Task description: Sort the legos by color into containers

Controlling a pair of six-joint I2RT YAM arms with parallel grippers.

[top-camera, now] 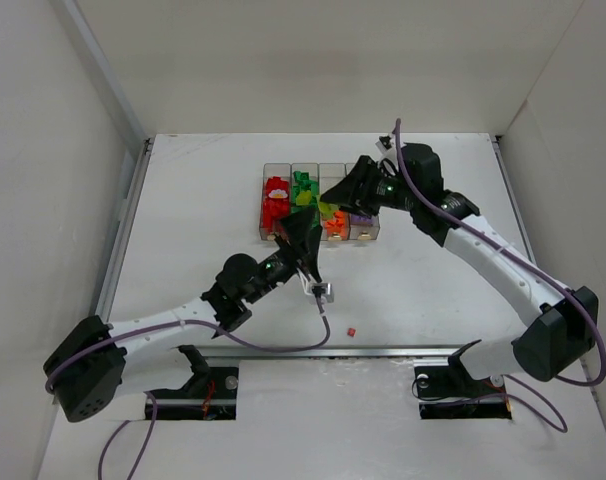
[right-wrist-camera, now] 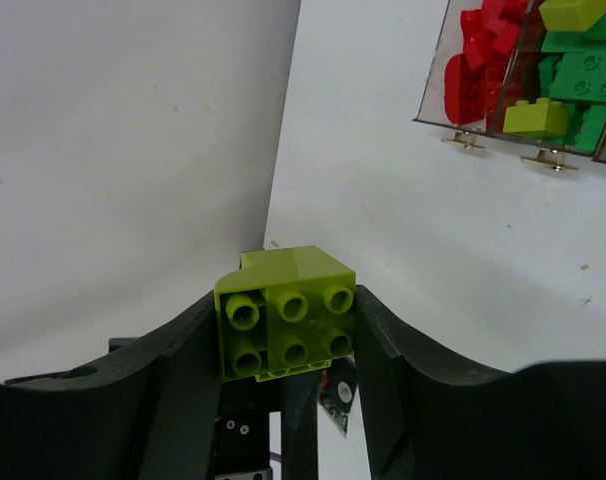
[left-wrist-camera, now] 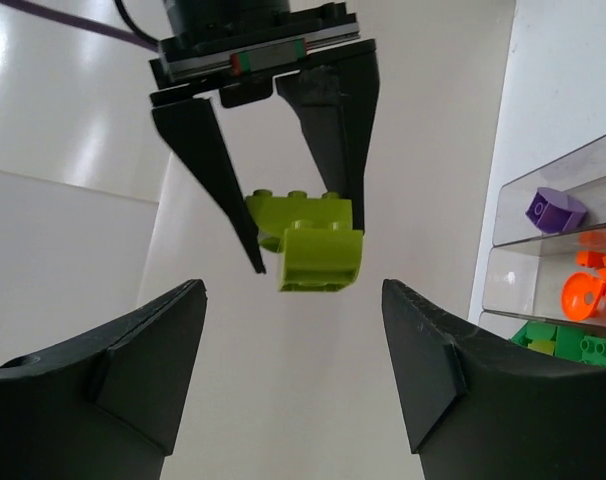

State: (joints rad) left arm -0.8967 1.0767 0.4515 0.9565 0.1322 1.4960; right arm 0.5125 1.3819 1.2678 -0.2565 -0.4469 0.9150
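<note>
My right gripper is shut on a lime-yellow lego with its studs facing the camera. In the left wrist view the same lime-yellow lego hangs between the right gripper's dark fingers. Just below it my left gripper stands open, with nothing between its jaws. Both grippers meet at the near end of the containers, a row of clear bins. They hold red legos, green legos, orange legos and purple legos.
A small red lego lies on the white table close to the front edge. White walls stand around the table on the left, back and right. A lime piece lies among the green ones in the second bin.
</note>
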